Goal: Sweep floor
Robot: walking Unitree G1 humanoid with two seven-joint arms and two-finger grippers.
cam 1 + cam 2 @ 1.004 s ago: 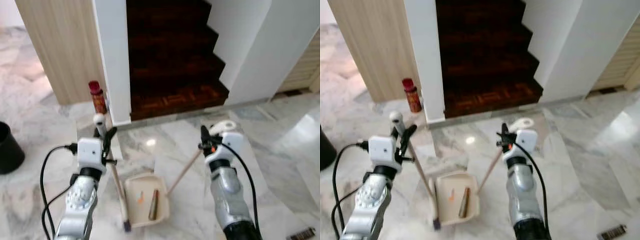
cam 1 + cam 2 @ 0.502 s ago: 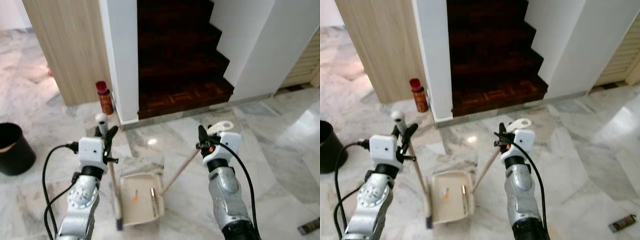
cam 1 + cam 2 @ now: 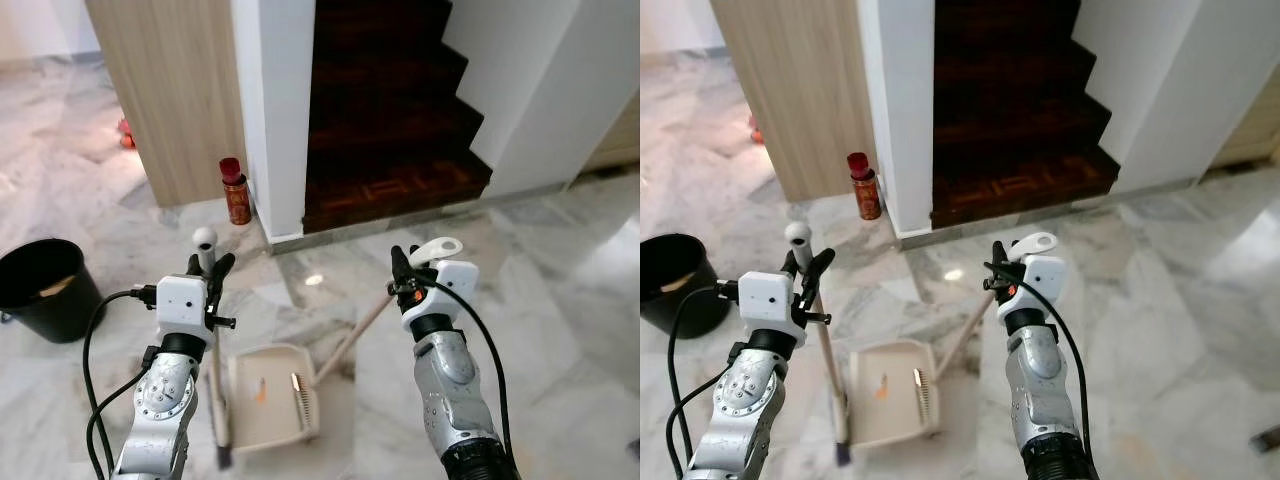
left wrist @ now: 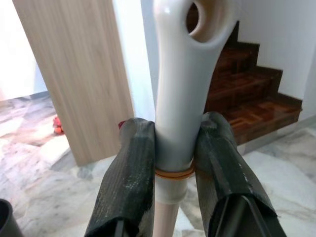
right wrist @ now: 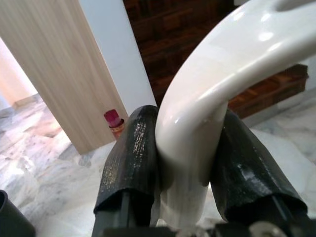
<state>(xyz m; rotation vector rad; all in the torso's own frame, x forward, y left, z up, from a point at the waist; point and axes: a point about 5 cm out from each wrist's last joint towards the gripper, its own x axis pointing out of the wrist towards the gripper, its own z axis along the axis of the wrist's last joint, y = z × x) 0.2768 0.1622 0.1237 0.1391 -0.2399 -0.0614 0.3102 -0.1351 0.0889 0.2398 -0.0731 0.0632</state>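
The dustpan point(image 3: 272, 398) lies on the marble floor point(image 3: 560, 300) before the stairs point(image 3: 395, 190). Left hand point(image 4: 173, 163) pinches the broom point(image 3: 213, 370) handle, left of the dustpan; right hand point(image 5: 190, 158) pinches the dustpan handle point(image 3: 365, 325), right of it

A thin wooden-shafted broom with a white plastic grip point(image 3: 205, 243) stands nearly upright, its dark bristle end on the marble floor just left of a cream plastic dustpan point(image 3: 272, 398). The dustpan lies flat, its long handle point(image 3: 360, 330) slanting up rightward, holding an orange scrap point(image 3: 262, 389) and a small brown piece point(image 3: 297, 384).
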